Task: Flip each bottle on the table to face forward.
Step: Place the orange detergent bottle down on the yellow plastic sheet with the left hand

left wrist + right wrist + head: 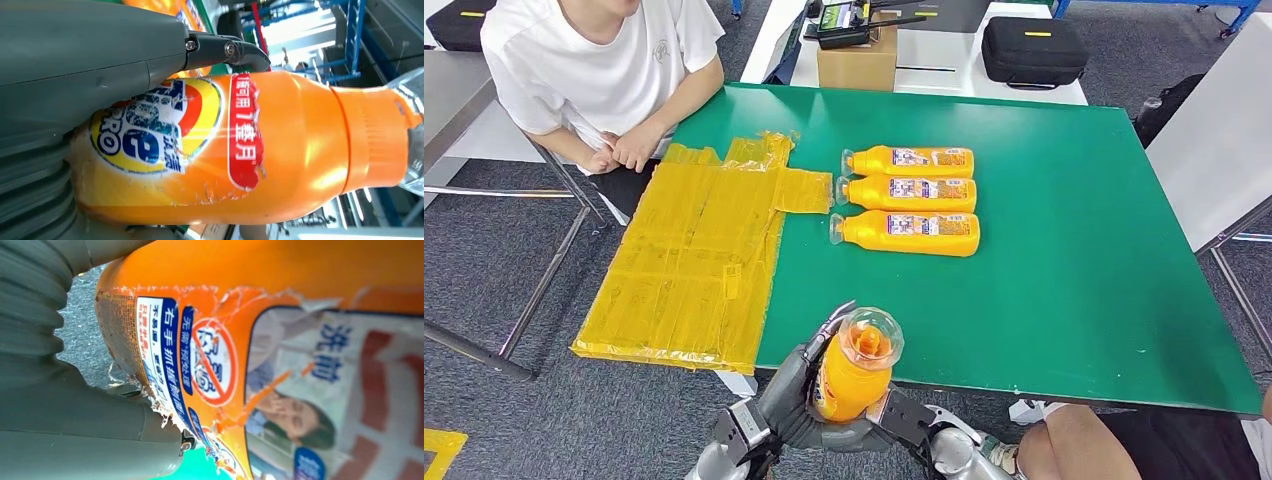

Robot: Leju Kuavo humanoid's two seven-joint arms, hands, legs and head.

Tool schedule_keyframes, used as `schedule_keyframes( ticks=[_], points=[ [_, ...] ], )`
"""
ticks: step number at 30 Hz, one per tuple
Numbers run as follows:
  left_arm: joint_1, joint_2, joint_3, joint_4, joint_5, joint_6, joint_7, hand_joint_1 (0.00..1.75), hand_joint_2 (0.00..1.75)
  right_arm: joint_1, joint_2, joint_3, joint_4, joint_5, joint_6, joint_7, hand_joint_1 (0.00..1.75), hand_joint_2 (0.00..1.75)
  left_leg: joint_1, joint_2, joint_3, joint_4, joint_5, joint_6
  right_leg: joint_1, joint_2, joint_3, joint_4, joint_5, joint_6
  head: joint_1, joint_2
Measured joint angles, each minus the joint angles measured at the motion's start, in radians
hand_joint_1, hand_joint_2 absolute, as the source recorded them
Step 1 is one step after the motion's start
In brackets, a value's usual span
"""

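Gripping one orange bottle (854,372) at the counter's (1064,300) near edge, only the right hand's fingers (824,335) wrapped it. Its torn label looked slick; it could slip floorward. Beyond, three bottles (911,191) lay in a row, mid-counter.

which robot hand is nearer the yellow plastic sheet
Left. The left robot hand, open at the held bottle, sits just off the yellow plastic sheet; the right robot hand is on the bottle's far side.
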Motion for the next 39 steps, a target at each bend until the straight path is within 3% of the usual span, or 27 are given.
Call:
schedule_keyframes(
  ticks=[2, 6, 10, 14, 20, 26, 29, 30, 33, 34, 39],
  points=[
    [-0.002, 0.004, 0.002, 0.000, 0.030, -0.056, -0.001, 0.00, 1.75, 0.000, -0.003, 0.003, 0.002, 0.001, 0.004, -0.003, 1.75, 1.75, 0.000, 0.000, 0.000, 0.000, 0.000, 0.000, 0.000, 0.000, 0.000, 0.000, 0.000, 0.000, 0.000, 0.000],
    [-0.013, 0.019, 0.014, 0.003, 0.104, -0.260, -0.003, 0.00, 1.75, -0.008, -0.009, 0.009, 0.017, 0.020, 0.011, -0.021, 1.75, 1.75, 0.000, 0.000, 0.000, 0.000, 0.000, 0.000, 0.000, 0.000, 0.001, 0.000, 0.000, 0.000, 0.000, 0.000],
    [-0.025, 0.031, 0.023, 0.011, 0.129, -0.340, -0.003, 0.01, 1.75, -0.023, -0.011, 0.018, 0.037, 0.035, 0.017, -0.034, 1.75, 1.75, 0.000, 0.000, 0.000, 0.000, 0.000, 0.000, 0.000, 0.000, 0.001, 0.000, 0.000, 0.000, 0.000, 0.000],
    [-0.038, 0.035, 0.027, 0.034, 0.138, -0.367, -0.003, 1.75, 1.75, -0.035, -0.011, 0.026, 0.055, 0.039, 0.018, -0.038, 1.75, 1.75, 0.000, -0.001, 0.000, 0.000, 0.000, 0.000, 0.000, 0.000, 0.001, 0.000, 0.000, 0.000, 0.000, 0.000],
    [-0.058, 0.031, 0.037, 0.083, 0.094, -0.327, -0.003, 1.75, 1.75, -0.050, -0.007, 0.034, 0.090, 0.052, 0.007, -0.032, 1.75, 1.75, 0.000, -0.002, 0.000, 0.000, 0.000, 0.000, 0.000, 0.000, 0.001, 0.000, 0.000, 0.000, 0.000, 0.000],
    [-0.066, 0.023, 0.038, 0.103, -0.063, -0.168, -0.003, 1.75, 1.75, -0.071, -0.004, 0.035, 0.142, 0.043, 0.004, 0.010, 1.75, 1.75, 0.000, -0.003, 0.000, 0.000, 0.000, 0.000, 0.000, -0.001, 0.001, 0.000, 0.000, 0.000, 0.000, 0.000],
    [-0.076, 0.021, 0.038, 0.127, -0.078, -0.144, -0.003, 1.75, 1.75, -0.082, 0.001, 0.037, 0.169, 0.035, 0.006, 0.023, 1.74, 1.75, 0.000, -0.003, 0.000, 0.000, 0.000, 0.000, 0.000, -0.001, 0.001, 0.000, 0.000, 0.000, 0.000, 0.000],
    [-0.079, 0.020, 0.038, 0.134, -0.072, -0.147, -0.003, 1.75, 1.75, -0.085, 0.002, 0.038, 0.177, 0.033, 0.007, 0.024, 1.60, 1.75, 0.000, -0.003, 0.000, 0.000, 0.000, 0.000, 0.000, -0.001, 0.001, 0.001, 0.000, 0.000, 0.000, 0.000],
    [-0.087, 0.020, 0.041, 0.155, -0.033, -0.180, -0.003, 1.75, 1.75, -0.097, 0.008, 0.043, 0.199, 0.030, 0.008, 0.025, 0.30, 1.75, 0.000, -0.003, 0.000, 0.000, 0.001, 0.000, 0.000, -0.001, 0.001, 0.001, 0.000, 0.000, 0.000, 0.000],
    [-0.089, 0.020, 0.043, 0.161, -0.017, -0.196, -0.003, 1.75, 1.75, -0.101, 0.011, 0.044, 0.206, 0.030, 0.005, 0.025, 0.00, 1.75, 0.000, -0.003, 0.000, 0.000, 0.001, 0.000, 0.000, -0.001, 0.002, 0.001, 0.000, 0.000, 0.000, 0.000],
    [-0.090, 0.021, 0.067, 0.180, 0.046, -0.267, -0.003, 1.75, 1.75, -0.104, 0.034, 0.046, 0.220, 0.032, -0.044, 0.026, 0.00, 1.75, 0.000, -0.003, 0.000, 0.000, 0.001, 0.000, 0.000, -0.001, 0.001, 0.001, 0.000, 0.000, 0.000, 0.000]
  ],
)
